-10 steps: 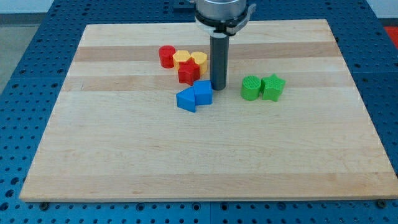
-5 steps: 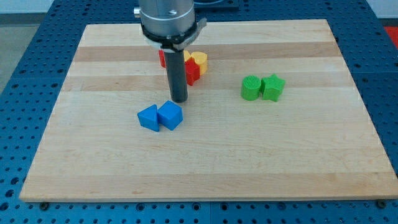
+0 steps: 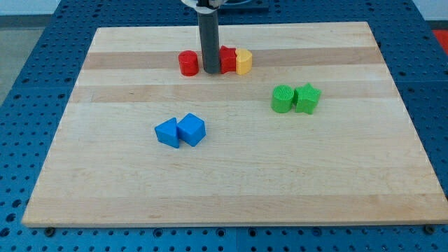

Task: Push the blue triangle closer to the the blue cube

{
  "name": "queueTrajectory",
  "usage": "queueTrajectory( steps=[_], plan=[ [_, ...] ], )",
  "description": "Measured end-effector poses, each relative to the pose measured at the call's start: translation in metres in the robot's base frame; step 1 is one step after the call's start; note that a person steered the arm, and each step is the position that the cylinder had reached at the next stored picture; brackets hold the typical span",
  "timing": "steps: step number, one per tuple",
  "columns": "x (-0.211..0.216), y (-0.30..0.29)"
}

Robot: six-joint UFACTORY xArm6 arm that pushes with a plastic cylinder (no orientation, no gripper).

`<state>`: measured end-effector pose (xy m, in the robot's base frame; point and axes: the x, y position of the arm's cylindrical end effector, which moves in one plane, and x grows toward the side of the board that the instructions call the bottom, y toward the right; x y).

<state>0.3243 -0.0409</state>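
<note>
The blue triangle (image 3: pixel 167 132) and the blue cube (image 3: pixel 191 129) lie side by side and touching, left of the board's middle, the triangle on the left. My tip (image 3: pixel 209 71) is near the view's top, far above the blue pair. It stands between the red cylinder (image 3: pixel 187 63) on its left and a red block (image 3: pixel 228 59) on its right.
A yellow block (image 3: pixel 243 61) touches the red block's right side. A green cylinder (image 3: pixel 283 99) and a green star (image 3: pixel 306 97) sit together at the right of the wooden board (image 3: pixel 315 175). The rod hides part of the red and yellow cluster.
The blue pair slid down and left between the first two frames and has since stayed put. My tip has moved up into the red and yellow cluster, shifting those blocks.
</note>
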Motion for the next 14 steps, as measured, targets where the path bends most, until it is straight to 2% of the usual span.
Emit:
queueTrajectory(
  steps=[2, 3, 7, 8, 12, 14],
  plan=[
    [0.001, -0.008],
    [-0.011, -0.018],
    [-0.104, -0.038],
    [-0.111, -0.027],
    [-0.069, 0.062],
    [-0.055, 0.086]
  ],
)
